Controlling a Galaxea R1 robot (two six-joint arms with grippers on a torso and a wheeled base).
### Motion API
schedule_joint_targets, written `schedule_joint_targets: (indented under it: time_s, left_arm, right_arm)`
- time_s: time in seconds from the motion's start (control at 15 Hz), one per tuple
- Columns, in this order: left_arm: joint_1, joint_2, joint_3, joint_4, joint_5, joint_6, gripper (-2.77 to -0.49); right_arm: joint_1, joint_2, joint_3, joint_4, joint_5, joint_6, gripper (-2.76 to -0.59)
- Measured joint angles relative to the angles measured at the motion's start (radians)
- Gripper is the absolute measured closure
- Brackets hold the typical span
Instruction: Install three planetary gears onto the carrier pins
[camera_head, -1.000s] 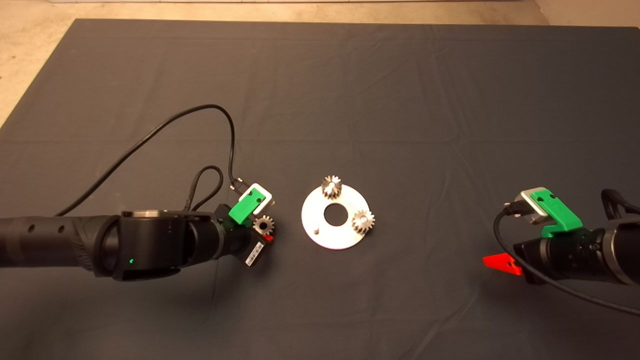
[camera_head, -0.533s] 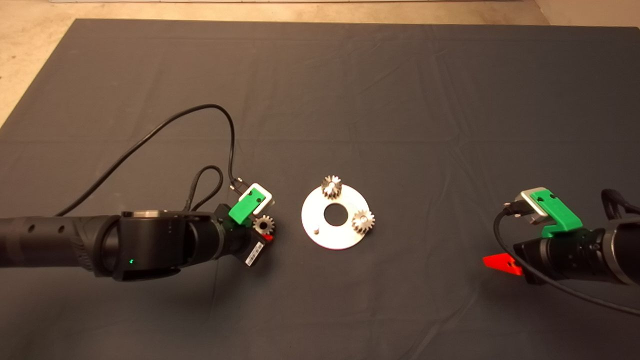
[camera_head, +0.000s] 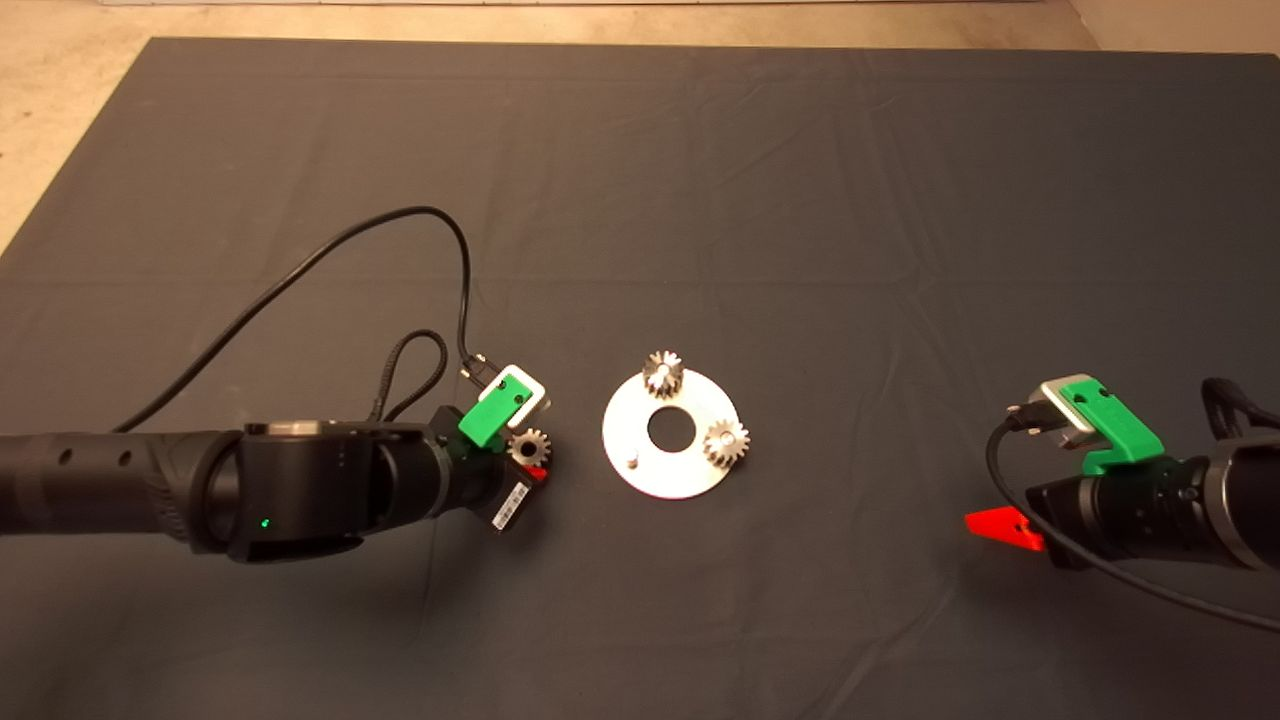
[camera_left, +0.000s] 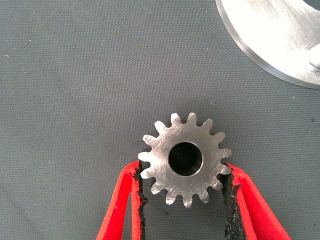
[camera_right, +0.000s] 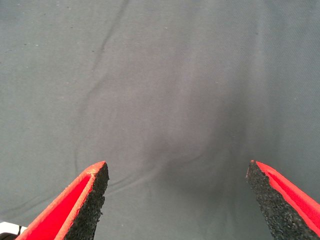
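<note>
The round silver plate lies mid-mat. Two planetary gears sit on its carrier pins. One bare pin stands near the plate's rim on the side facing the left arm. The third gear lies flat between the pads of my left gripper, which is shut on it, just left of the plate. The plate's edge and the bare pin show beyond that gear. My right gripper stands open over bare mat at the right.
The left arm's black cable loops across the mat behind the arm. The dark mat stretches on beyond the plate, and a pale floor borders it at the far left.
The left gripper and its gear have stayed in place. The plate, its two gears and the right arm have not moved.
</note>
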Motion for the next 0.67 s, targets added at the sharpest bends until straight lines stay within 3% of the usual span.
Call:
schedule_joint_targets:
  time_s: [0.47, 0.53, 0.67]
  left_arm:
    - [0.0, -0.004, 0.013, 0.002, 0.006, 0.001, -0.64]
    - [0.0, -0.006, 0.041, 0.004, 0.016, 0.001, -0.6]
    - [0.0, -0.013, 0.117, 0.003, 0.008, -0.004, -0.59]
  right_arm:
    - [0.0, 0.001, 0.0, 0.002, 0.0, 0.0, -2.05]
    - [0.0, 0.001, 0.0, 0.002, -0.001, 0.0, -2.05]
    - [0.0, 0.001, 0.0, 0.002, 0.0, 0.0, -2.05]
